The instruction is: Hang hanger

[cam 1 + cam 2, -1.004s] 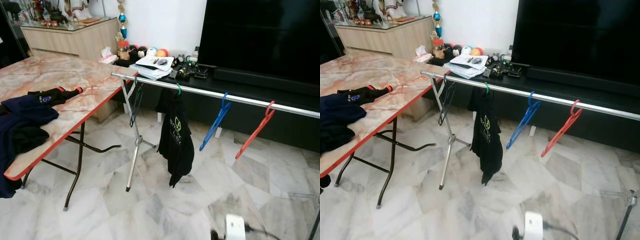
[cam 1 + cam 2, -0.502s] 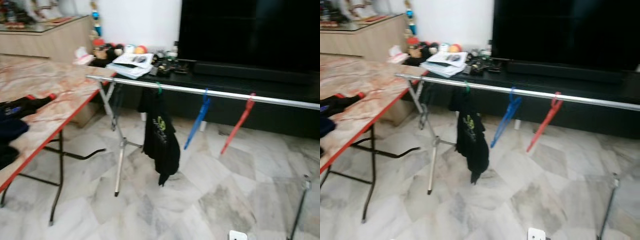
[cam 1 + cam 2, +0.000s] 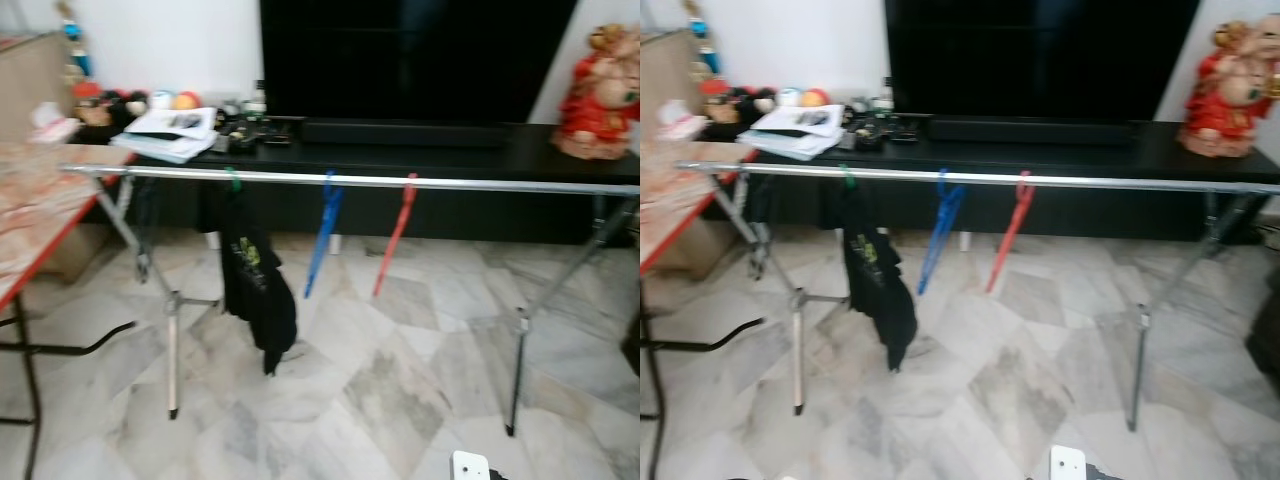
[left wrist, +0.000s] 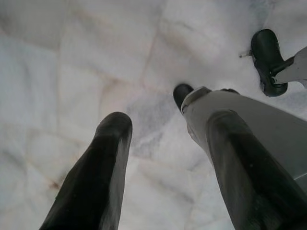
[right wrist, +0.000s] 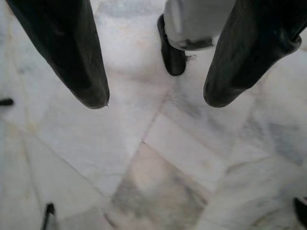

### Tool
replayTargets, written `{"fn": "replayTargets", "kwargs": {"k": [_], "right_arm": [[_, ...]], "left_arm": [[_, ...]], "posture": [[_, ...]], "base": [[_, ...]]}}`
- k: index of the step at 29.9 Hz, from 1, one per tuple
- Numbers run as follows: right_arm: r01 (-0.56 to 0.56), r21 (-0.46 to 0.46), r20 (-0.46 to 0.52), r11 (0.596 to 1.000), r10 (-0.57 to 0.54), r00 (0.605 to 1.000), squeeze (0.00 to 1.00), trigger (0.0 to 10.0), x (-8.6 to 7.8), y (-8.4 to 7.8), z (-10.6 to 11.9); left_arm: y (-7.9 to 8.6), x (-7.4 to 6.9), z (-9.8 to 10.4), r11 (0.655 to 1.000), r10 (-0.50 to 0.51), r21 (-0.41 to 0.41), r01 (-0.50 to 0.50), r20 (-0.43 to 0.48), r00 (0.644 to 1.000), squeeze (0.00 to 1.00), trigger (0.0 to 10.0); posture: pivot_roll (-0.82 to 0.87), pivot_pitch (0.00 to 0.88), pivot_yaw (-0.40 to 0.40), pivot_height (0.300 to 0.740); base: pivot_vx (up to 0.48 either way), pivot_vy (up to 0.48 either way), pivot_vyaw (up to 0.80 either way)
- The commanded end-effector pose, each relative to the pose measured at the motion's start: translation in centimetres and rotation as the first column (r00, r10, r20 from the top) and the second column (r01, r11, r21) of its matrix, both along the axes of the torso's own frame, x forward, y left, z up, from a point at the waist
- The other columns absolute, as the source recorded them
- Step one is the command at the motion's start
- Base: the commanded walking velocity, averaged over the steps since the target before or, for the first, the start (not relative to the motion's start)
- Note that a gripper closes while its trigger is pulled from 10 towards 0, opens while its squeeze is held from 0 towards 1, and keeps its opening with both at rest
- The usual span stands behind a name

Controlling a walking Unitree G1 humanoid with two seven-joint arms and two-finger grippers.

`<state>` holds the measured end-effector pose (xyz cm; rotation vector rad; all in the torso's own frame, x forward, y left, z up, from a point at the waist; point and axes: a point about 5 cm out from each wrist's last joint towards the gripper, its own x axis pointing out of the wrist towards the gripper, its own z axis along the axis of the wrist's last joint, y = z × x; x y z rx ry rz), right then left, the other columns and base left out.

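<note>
A long silver clothes rail (image 3: 450,182) crosses the room in front of me on folding legs. From its left part a black shirt (image 3: 256,288) hangs on a green hanger (image 3: 234,180). Beside it an empty blue hanger (image 3: 322,236) and an empty red hanger (image 3: 397,232) hang from the rail. My left gripper (image 4: 168,122) hangs down over the marble floor, open and holding nothing. My right gripper (image 5: 156,98) also points at the floor, open and empty. The picture is somewhat blurred.
A marble-topped folding table (image 3: 28,232) with a red edge stands at the left. Behind the rail a low black console (image 3: 540,160) carries a large dark TV (image 3: 410,60), papers, small items and a red figurine (image 3: 598,82). A small white object (image 3: 470,467) is attached to me.
The camera has swung to the right: the table slid to the left edge, and the rail's right leg and the red figurine came into view. The hangers stay on the rail.
</note>
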<state>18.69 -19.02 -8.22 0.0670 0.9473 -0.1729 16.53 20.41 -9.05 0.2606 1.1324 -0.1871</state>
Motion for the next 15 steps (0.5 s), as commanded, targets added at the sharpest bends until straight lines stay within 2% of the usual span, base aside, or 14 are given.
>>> {"fn": "replayTargets", "kwargs": {"k": [1, 15], "right_arm": [[0.001, 0.000, -0.010, 1.000, -0.001, 1.000, 0.00, 10.0, -0.04, 0.14, -0.06], [0.001, 0.012, -0.006, 1.000, -0.001, 1.000, 0.00, 10.0, 0.05, 0.91, -0.10]], "left_arm": [[0.39, -0.46, -0.13, 1.000, 0.017, 0.004, -0.017, -0.017, 1.000, 0.00, 10.0], [0.70, -0.40, -0.05, 1.000, 0.003, 0.015, -0.003, -0.016, 1.000, 0.00, 10.0]], "posture": [[0.01, 0.022, 0.035, 0.740], [0.01, 0.010, 0.055, 0.740]], "base": [[0.000, 0.000, -0.75], [0.000, 0.000, -0.75]]}}
